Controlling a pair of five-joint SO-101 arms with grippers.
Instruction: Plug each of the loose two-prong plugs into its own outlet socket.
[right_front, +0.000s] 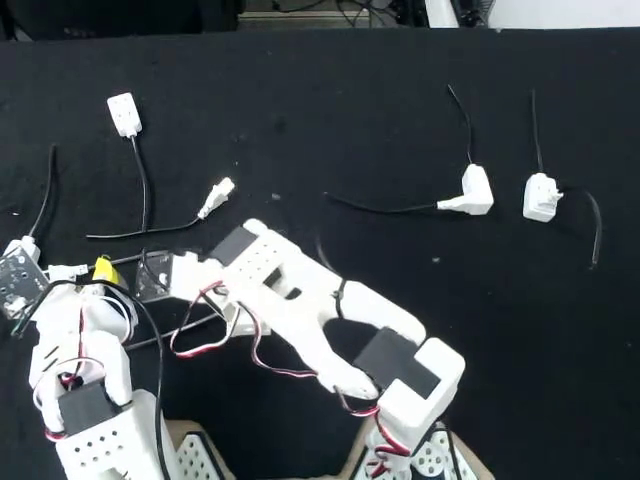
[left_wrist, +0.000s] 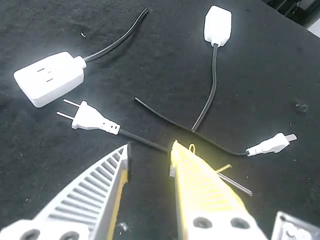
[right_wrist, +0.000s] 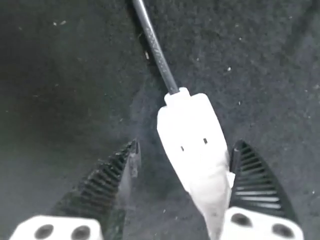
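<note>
Prongs of the near plug (left_wrist: 87, 117) point at the outlet socket (left_wrist: 48, 78) just beside them on the desk (left_wrist: 280, 75). Its long axis runs back along its cord (left_wrist: 142, 139), between my left fingers (left_wrist: 177, 155), which are spread open. My right fingers (right_wrist: 255, 180), also open, flank another plug (right_wrist: 192, 145).

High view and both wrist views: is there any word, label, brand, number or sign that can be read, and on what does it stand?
None can be read.
The outlet socket shows only its slots.
The two-prong plug is plain white.
The white connector in the right wrist view bears two small dark marks, no letters.
</note>
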